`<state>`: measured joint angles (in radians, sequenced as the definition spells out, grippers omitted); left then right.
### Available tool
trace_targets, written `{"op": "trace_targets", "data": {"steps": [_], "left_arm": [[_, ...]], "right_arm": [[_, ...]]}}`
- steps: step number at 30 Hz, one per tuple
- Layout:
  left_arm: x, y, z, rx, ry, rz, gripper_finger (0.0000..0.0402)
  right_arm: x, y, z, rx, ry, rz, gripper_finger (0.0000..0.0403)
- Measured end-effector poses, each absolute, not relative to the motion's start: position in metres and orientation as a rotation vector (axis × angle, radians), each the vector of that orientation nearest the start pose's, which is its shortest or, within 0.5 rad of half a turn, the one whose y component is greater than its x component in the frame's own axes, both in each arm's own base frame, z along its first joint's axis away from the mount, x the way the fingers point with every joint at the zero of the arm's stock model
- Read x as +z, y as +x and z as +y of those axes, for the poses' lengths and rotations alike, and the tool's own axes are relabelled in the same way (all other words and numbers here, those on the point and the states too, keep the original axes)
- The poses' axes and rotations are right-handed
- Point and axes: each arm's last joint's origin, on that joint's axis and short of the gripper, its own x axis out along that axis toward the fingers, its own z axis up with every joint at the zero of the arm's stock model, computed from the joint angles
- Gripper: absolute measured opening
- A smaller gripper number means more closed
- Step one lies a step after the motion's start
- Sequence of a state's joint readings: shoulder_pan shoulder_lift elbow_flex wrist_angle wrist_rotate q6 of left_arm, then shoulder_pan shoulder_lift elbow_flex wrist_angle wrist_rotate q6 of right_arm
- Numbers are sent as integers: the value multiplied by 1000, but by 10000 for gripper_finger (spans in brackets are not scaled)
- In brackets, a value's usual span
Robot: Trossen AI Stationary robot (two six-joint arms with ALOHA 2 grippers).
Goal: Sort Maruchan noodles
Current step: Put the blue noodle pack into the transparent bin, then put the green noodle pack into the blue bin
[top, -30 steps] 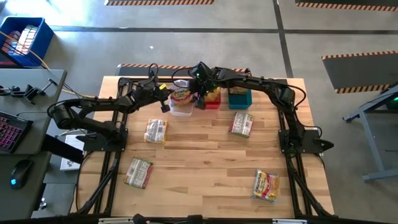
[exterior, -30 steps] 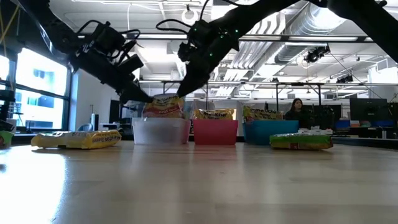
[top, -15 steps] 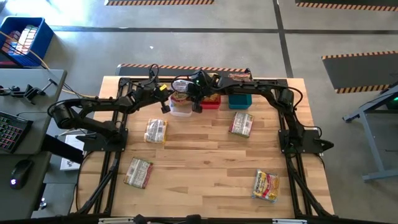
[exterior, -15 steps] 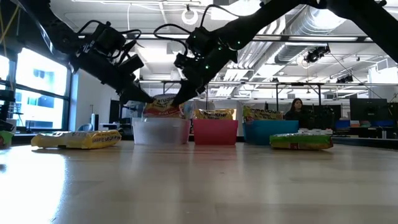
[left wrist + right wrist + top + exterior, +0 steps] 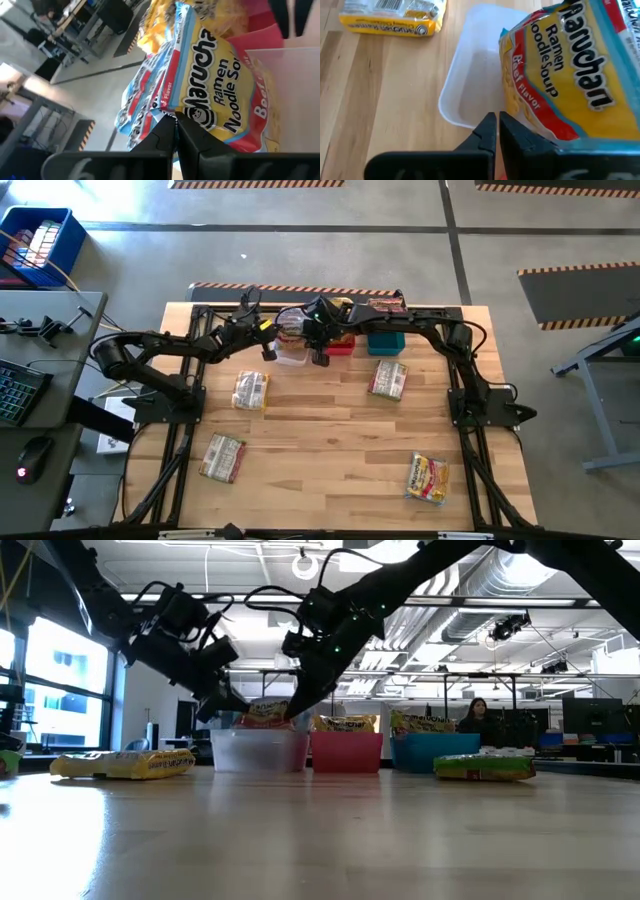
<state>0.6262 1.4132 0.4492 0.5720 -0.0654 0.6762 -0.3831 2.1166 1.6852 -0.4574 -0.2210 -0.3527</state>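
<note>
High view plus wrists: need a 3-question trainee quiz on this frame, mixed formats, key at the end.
1. True or false: four noodle packets lie loose on the table outside the bins.
2. Multiple choice: the beef-flavor packet sits in which bin? A) the clear bin B) the red bin C) the teal bin
3. Short answer: which grippers are at the clear bin, and how do their fingers stand?

Key
1. True: one at, one at, one at, one at.
2. A
3. Both: the left gripper and the right gripper, each with fingers closed together beside the packet.
</note>
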Motion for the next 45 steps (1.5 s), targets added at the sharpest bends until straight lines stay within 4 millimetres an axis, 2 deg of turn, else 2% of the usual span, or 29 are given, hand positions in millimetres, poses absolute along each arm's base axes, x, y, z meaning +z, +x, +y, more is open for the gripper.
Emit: {"op": "trace_targets", "data": {"steps": [6, 13, 18, 21, 25, 29, 33, 40, 45], "left_arm": [[162, 211, 145, 499, 549, 591, 30], [173, 209, 139, 531, 504, 547, 72], [179, 203, 135, 536, 435, 547, 83], [181, 200, 132, 508, 395, 540, 80], [180, 195, 126, 446, 362, 496, 66], [177, 190, 120, 421, 323, 405, 46], [176, 186, 111, 371, 278, 253, 26], [180, 189, 85, 246, 221, 58, 1], [184, 197, 68, 160, 216, 21, 3]], "right_arm": [[212, 433, -161, -19, -112, 891, 0], [240, 427, -143, -69, -213, 887, 0], [259, 427, -130, -87, -266, 836, 0], [254, 430, -123, -89, -290, 765, 0], [222, 424, -113, -140, -320, 653, 0], [197, 401, -98, -178, -313, 526, 0], [190, 368, -76, -203, -266, 502, 0], [201, 296, -17, -269, -180, 652, 0], [207, 254, 12, -329, -20, 786, 9]]}}
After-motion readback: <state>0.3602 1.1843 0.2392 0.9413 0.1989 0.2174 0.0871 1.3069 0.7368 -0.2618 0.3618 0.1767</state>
